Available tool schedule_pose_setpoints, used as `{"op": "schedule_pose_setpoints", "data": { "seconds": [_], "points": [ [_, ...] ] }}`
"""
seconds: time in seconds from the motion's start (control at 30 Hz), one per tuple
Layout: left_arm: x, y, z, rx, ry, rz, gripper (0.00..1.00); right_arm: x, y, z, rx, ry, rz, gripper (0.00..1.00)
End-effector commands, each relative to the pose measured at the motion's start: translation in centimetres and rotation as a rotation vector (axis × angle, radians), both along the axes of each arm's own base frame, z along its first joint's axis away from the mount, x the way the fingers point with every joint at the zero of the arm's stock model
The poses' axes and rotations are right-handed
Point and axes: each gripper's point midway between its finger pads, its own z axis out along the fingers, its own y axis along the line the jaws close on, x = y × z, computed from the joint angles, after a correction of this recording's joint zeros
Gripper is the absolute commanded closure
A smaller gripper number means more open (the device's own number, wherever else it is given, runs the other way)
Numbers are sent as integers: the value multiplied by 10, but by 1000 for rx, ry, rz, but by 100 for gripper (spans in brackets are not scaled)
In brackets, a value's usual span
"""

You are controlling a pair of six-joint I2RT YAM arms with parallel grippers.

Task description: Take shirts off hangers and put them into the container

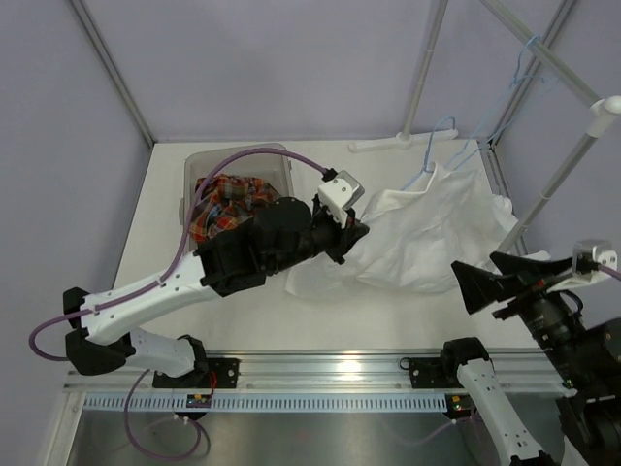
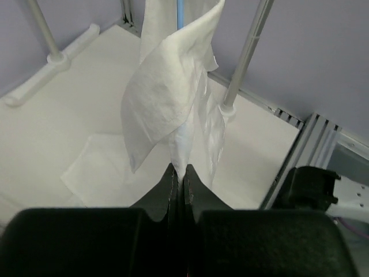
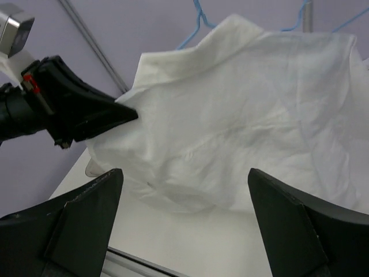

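The left gripper (image 2: 180, 176) is clenched on the white shirt (image 1: 427, 233), which droops from its light-blue hanger (image 1: 439, 136) over the table (image 1: 243, 316); the right gripper (image 3: 184, 176) gapes empty. Soft, light cloth, probably best pinched by a bunched fold

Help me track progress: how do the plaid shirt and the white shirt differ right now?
The plaid shirt lies bunched inside the container; the white shirt hangs over the table outside it. No hand holds the plaid shirt; the left hand is shut on the white shirt's edge. No hanger shows at the plaid shirt; a blue hanger sits at the white shirt's collar. Both are crumpled fabric.
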Motion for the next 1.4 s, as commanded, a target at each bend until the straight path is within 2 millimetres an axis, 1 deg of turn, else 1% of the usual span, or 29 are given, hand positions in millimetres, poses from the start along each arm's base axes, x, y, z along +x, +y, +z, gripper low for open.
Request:
{"op": "schedule_pose_setpoints", "data": {
  "seconds": [0.0,0.03,0.07,0.1,0.13,0.17,0.2,0.23,0.27,0.33,0.37,0.4,0.43,0.5,0.63,0.67,0.7,0.83,0.9,1.0,1.17,1.27,1.37],
  "points": [
    [-31,33,18,-107,94,-8,100,26,21,30,-15,-47,104,0],
    [-39,38,17,-103,110,-14,100,33,24,36,1,-48,109,0],
    [-45,47,8,-69,135,-7,100,47,30,35,13,-7,130,1],
    [-52,56,13,-91,150,-2,100,50,36,38,21,1,159,0],
    [-62,59,8,-83,163,-9,100,53,45,41,35,5,209,1],
    [-67,63,4,-79,179,-10,100,63,50,39,38,31,229,1],
    [-73,66,4,-93,197,-15,100,65,55,38,42,36,260,1],
    [-81,71,-1,-96,202,-24,100,68,57,41,50,33,271,1],
    [-84,73,-3,-104,208,-23,100,71,59,41,52,40,280,1],
    [-91,74,-10,-110,233,-34,100,71,65,43,66,38,315,4],
    [-92,73,-9,-114,239,-39,100,72,67,41,72,42,328,5],
    [-95,71,-12,-108,251,-48,100,70,71,44,76,33,357,9],
    [-96,65,-15,-92,256,-51,100,70,73,43,85,44,367,11],
    [-100,59,-12,-88,255,-65,100,70,76,43,89,48,386,14],
    [-98,45,-14,-66,253,-62,100,64,80,41,99,56,423,23],
    [-97,40,-18,-49,251,-58,100,64,80,40,96,56,420,23],
    [-96,38,-13,-58,248,-59,100,66,79,36,94,65,416,23],
    [-95,27,-8,-59,240,-67,100,77,78,19,47,103,401,28],
    [-95,25,-4,-63,235,-69,100,83,72,7,36,122,356,29],
    [-93,27,0,-67,225,-63,100,85,68,-8,18,139,325,30],
    [-95,25,8,-81,220,-81,100,96,65,-29,-4,170,301,30],
    [-98,22,5,-75,226,-94,100,104,67,-33,2,181,299,31],
    [-99,20,2,-70,232,-102,100,108,68,-30,11,177,300,32]
  ]
}}
